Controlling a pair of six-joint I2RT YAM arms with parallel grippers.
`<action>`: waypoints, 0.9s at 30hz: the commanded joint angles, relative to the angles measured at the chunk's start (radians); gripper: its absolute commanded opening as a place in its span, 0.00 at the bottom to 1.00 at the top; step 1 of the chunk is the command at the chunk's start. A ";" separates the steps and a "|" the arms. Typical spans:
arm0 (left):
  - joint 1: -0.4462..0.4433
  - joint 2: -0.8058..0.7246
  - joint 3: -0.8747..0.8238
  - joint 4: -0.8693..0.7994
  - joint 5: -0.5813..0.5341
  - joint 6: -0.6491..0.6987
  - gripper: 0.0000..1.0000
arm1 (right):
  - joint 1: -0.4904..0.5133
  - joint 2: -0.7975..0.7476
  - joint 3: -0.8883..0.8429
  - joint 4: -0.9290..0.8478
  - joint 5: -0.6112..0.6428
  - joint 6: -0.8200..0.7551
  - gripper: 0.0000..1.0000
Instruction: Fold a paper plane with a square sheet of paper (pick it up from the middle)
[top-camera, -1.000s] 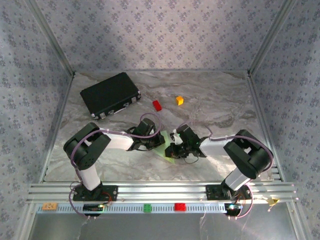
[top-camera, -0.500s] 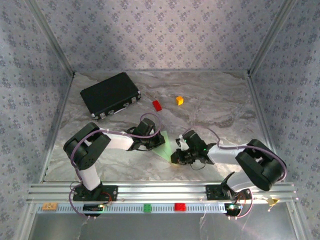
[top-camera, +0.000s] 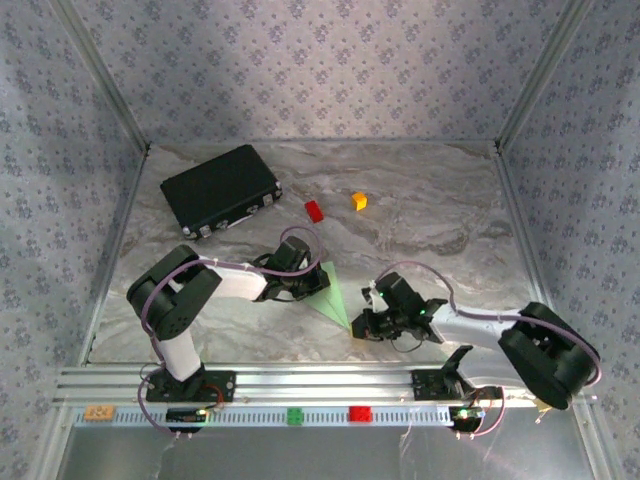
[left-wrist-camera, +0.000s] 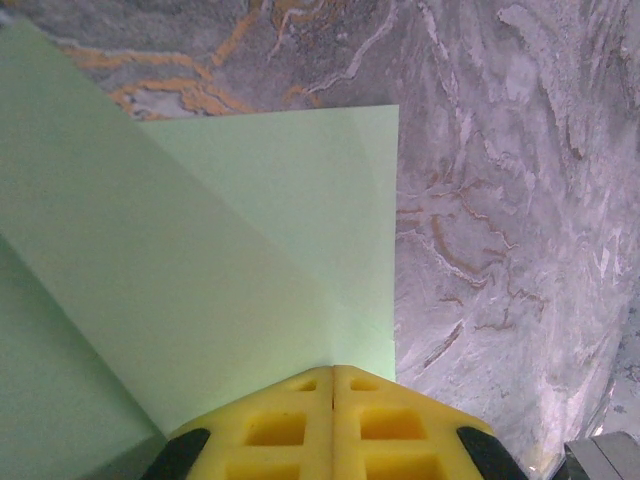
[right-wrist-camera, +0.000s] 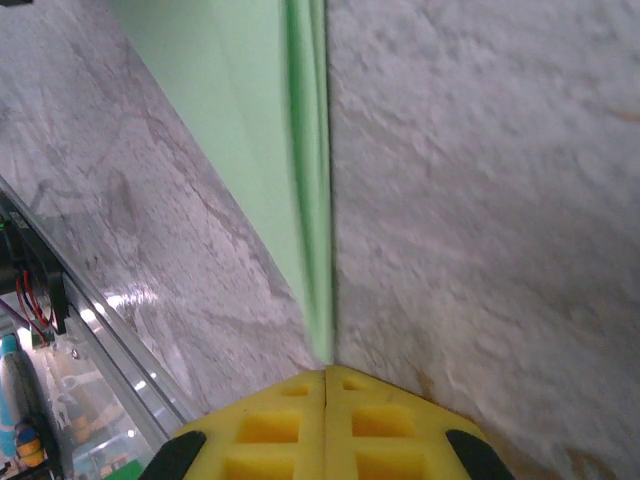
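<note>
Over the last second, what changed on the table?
The right gripper, shut, slid toward the near edge along the paper plane down to its pointed tip, while its arm swung out to the right, uncovering more of the paper. The left gripper stayed shut at the paper's wide end. The black case, red block and yellow block did not move.

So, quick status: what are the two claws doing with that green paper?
Left gripper shut, right gripper shut, tips on the paper plane. Black case far off.
</note>
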 joint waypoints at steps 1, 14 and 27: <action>0.005 0.015 -0.031 -0.064 -0.040 0.004 0.06 | 0.005 -0.082 0.045 -0.153 0.016 -0.003 0.02; 0.003 0.010 -0.036 -0.059 -0.043 0.003 0.06 | -0.038 0.144 0.306 -0.086 -0.002 -0.036 0.01; 0.003 0.017 -0.041 -0.044 -0.040 0.000 0.06 | -0.052 0.402 0.404 0.015 -0.014 -0.018 0.00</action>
